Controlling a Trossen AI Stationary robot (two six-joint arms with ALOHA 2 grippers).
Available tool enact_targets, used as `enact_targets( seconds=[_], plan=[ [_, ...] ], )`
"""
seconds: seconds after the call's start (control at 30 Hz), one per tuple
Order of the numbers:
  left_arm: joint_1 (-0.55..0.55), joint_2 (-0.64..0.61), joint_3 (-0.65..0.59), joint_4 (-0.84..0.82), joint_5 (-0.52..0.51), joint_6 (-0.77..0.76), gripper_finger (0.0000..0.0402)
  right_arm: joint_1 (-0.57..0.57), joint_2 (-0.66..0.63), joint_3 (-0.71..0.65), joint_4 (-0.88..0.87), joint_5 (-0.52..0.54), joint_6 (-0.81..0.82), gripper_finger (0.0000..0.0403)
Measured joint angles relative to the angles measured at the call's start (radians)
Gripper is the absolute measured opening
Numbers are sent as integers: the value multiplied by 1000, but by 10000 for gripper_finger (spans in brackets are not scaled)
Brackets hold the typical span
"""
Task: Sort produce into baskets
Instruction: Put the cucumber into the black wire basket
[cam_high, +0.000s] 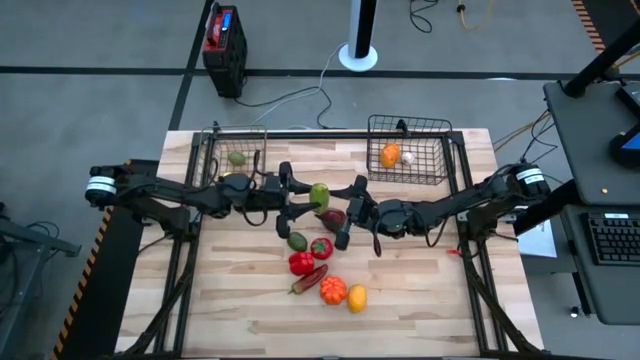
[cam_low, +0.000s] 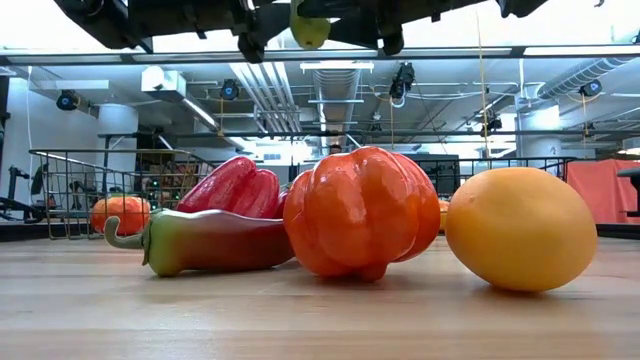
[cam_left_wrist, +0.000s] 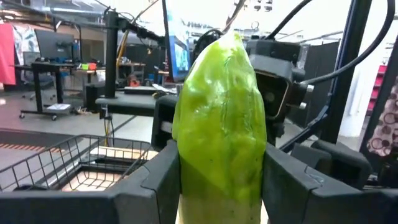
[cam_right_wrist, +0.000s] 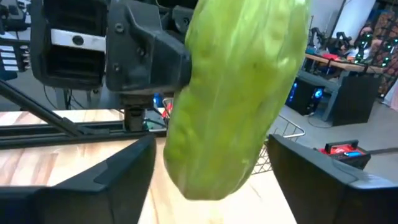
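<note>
My left gripper (cam_high: 306, 197) is shut on a light green vegetable (cam_high: 319, 194) above the middle of the table; the low view shows it (cam_low: 310, 28) high above the board. My right gripper (cam_high: 342, 210) is open and faces it from the right, with one finger on each side of the vegetable (cam_right_wrist: 236, 99), not touching. The left basket (cam_high: 215, 150) holds a green piece (cam_high: 237, 158). The right basket (cam_high: 440, 150) holds an orange piece (cam_high: 390, 155) and a tiny white one (cam_high: 407, 157). Several pieces lie on the table below the grippers. My left gripper pinches the green vegetable's middle between its two fingers (cam_left_wrist: 163, 180), coming level from the table's left. The vegetable's pointed end (cam_left_wrist: 231, 43) sticks up above the fingers. It is lifted clear of the table.
On the table lie a dark maroon piece (cam_high: 331, 218), a green one (cam_high: 297, 241), two red ones (cam_high: 321, 247) (cam_high: 301, 264), a chili pepper (cam_low: 200, 245), an orange ribbed piece (cam_low: 360, 210) and a yellow one (cam_low: 520, 228). A black box with a red top (cam_high: 223, 40) stands beyond the table.
</note>
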Motion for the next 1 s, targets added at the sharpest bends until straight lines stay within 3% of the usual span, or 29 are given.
enact_targets(
  seconds=[0.27, 0.53, 0.77, 0.9, 1.0],
  plan=[
    [0, 17, 3, 6, -12, -28, 197, 0, -2, 1, -4, 6, 26, 165],
    [-1, 8, 3, -19, -31, -21, 242, -2, -21, 1, -46, 11, 41, 161],
    [4, -85, 3, -137, -36, 28, 260, -5, -133, 2, -261, 164, 118, 163],
    [3, -158, 22, -311, -110, 7, 260, -40, -236, 2, -489, 315, 250, 162],
    [4, -202, 63, -534, -189, -59, 259, -121, -311, 33, -825, 390, 465, 161]
  ],
)
